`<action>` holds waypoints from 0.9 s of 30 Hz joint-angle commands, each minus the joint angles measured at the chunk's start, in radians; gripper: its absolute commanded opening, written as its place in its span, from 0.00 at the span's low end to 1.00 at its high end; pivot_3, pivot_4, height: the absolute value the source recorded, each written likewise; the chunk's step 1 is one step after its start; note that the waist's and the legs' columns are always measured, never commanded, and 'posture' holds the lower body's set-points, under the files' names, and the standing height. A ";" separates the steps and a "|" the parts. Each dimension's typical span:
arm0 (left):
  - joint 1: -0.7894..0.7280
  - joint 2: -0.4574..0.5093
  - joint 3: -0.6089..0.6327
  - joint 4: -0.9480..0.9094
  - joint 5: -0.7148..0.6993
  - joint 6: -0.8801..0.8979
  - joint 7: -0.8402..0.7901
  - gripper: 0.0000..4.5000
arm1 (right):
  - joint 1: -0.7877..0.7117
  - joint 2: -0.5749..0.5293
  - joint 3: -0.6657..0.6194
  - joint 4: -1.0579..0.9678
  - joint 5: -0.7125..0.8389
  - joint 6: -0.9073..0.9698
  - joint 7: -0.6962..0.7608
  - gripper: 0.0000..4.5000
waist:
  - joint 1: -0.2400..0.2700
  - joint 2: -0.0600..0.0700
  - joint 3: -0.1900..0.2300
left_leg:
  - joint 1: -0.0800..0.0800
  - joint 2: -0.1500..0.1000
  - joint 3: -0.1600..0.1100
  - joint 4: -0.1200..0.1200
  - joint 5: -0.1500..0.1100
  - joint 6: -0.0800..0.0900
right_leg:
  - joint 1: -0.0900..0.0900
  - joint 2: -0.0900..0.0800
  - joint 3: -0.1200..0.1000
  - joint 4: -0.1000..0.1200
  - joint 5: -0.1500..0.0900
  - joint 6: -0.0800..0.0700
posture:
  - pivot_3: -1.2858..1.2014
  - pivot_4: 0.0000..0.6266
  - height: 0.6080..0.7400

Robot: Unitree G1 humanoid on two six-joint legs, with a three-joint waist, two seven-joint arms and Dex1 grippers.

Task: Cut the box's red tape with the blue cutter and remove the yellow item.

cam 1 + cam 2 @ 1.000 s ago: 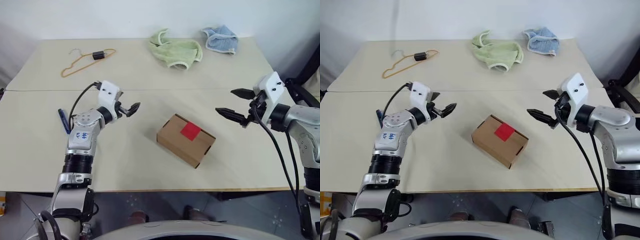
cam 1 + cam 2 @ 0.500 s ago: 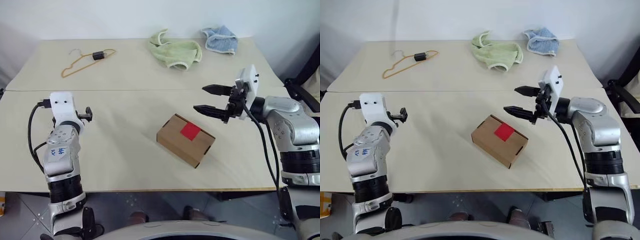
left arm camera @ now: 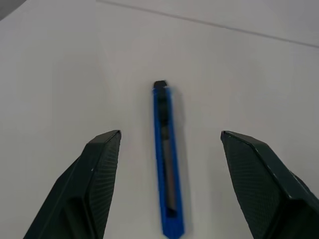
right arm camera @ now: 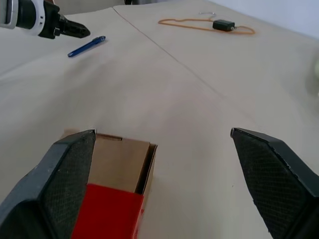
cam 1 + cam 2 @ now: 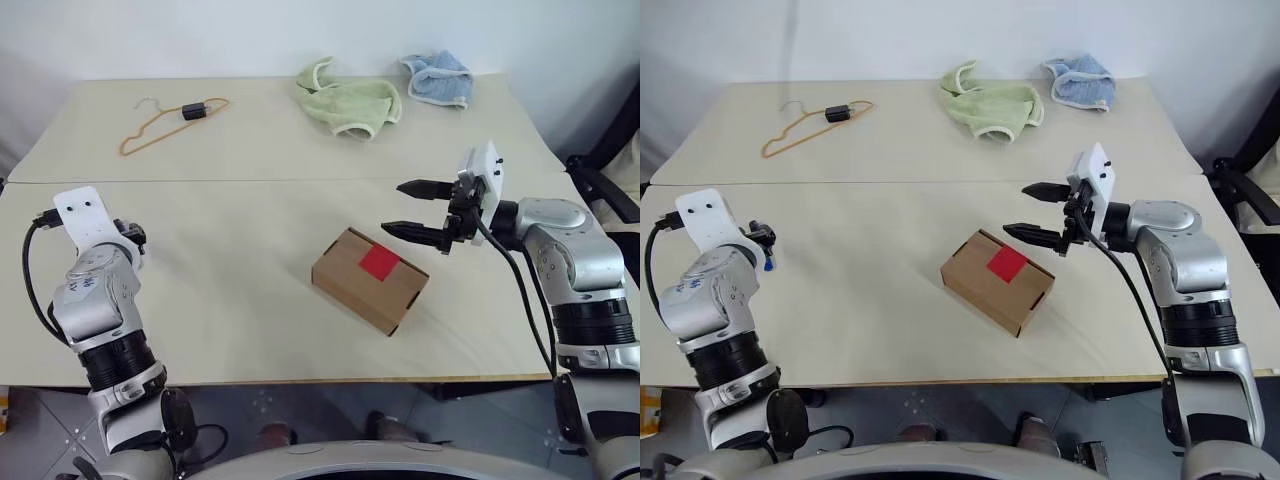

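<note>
So basically nothing on the to-do list is done yet, as far as I can tell. Far left of the pale wooden counter (image 5: 250,150), the left claw (image 3: 169,149) is released, its two black fingers spread wide with the slim blue pen-like cutter (image 3: 166,164) lying flat on the counter between them, not touching either one. So it's lined up for a pickup, not gripping yet. Up at the far left there's an orange wire hanger (image 5: 165,118), well out of the way. In the middle sits the small brown cardboard box (image 5: 368,279), lid shut, with the bright red square of tape (image 5: 380,262) intact on top. Behind it at the far edge lie a pale green cloth (image 5: 350,103) and a blue cloth (image 5: 437,80). On the right, the right claw (image 5: 418,208) hangs just above and beside the box's far right corner, also released and empty. No sign of the yellow item; my guess is it's inside. What's left: grab the cutter, slice the tape, open the box, fish it out.
</note>
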 commanded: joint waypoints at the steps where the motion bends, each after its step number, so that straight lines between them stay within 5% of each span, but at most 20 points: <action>1: -0.020 0.023 0.002 0.020 0.000 0.020 0.003 0.75 | -0.006 -0.004 -0.032 -0.055 0.028 0.009 -0.004 1.00 | 0.000 0.000 0.000 | 0.000 0.000 0.000 0.000 0.000 0.000 | 0.000 0.000 0.000 0.000 0.000 0.000 | 0.52 0.24 1.00; 20: -0.006 0.020 0.029 0.118 -0.033 0.071 -0.002 0.75 | -0.013 -0.024 -0.048 -0.098 0.076 0.041 0.030 1.00 | -0.001 0.000 0.000 | 0.000 0.000 0.000 0.000 0.000 0.000 | 0.000 0.000 0.000 0.000 0.000 0.000 | 0.52 0.24 1.00; 25: -0.004 0.015 0.063 0.118 -0.046 0.079 0.005 0.50 | -0.023 -0.031 -0.045 -0.101 0.074 0.042 0.040 1.00 | -0.008 0.000 0.000 | 0.002 0.000 0.002 0.000 0.000 0.000 | 0.000 0.000 0.002 0.001 0.000 0.000 | 0.52 0.24 1.00; 27: -0.004 0.016 0.070 0.122 -0.052 0.083 0.003 0.50 | -0.028 -0.034 -0.044 -0.101 0.076 0.043 0.044 1.00 | -0.012 0.000 0.000 | 0.002 0.000 0.002 0.000 0.000 0.000 | 0.000 0.000 0.003 0.002 0.000 0.000 | 0.52 0.24 1.00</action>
